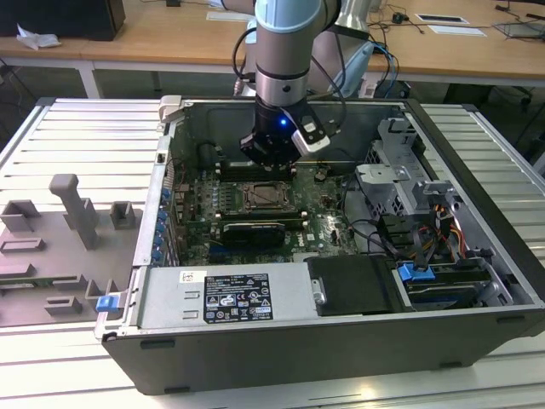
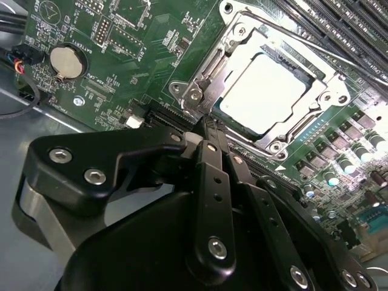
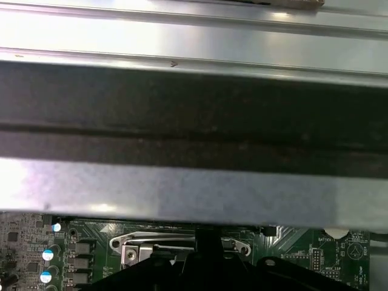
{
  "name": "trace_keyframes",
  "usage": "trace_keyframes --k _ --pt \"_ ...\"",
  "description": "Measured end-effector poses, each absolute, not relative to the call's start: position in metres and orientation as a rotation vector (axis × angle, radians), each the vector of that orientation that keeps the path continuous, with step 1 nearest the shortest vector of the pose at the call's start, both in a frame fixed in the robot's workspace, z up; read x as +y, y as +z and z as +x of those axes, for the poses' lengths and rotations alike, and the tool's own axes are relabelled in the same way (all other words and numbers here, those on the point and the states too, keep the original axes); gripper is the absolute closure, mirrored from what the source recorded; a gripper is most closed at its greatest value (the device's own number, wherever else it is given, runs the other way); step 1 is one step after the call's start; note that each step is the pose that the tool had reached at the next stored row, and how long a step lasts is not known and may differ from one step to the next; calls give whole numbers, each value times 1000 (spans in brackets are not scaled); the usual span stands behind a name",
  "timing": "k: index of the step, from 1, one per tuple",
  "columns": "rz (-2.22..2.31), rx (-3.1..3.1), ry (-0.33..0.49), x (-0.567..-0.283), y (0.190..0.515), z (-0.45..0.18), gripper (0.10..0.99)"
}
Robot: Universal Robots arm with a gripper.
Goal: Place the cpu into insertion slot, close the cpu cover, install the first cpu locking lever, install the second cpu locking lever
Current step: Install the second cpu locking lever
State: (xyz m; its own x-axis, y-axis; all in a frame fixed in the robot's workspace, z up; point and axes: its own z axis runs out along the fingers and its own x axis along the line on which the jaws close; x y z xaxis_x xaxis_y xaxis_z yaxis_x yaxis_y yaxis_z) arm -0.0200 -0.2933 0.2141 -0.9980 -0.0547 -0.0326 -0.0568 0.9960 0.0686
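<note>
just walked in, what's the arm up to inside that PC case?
The arm has its gripper down inside the open computer case, over the motherboard. The cpu already sits in the insertion slot, and the cpu cover lies closed around it. The jaws look shut, holding nothing, with their tips right at the corner of the socket frame next to a locking lever.

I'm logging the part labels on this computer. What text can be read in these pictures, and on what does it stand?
White sticker on the metal box in the case: rows of print and symbols, too small to read.
Green board, second wrist view: white lettering beside parts, too blurred to quote.
Green board beside the round battery, first wrist view: small print, unreadable.
Nothing can be quoted reliably.
</note>
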Motion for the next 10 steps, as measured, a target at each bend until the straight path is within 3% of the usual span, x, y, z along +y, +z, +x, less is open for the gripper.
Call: trace_keyframes --k 6,8,10 --pt "-87 3108 108 -302 214 -20 980" --pt "-86 3108 108 -304 237 -20 980" --pt "-86 3108 108 -308 237 -20 980"
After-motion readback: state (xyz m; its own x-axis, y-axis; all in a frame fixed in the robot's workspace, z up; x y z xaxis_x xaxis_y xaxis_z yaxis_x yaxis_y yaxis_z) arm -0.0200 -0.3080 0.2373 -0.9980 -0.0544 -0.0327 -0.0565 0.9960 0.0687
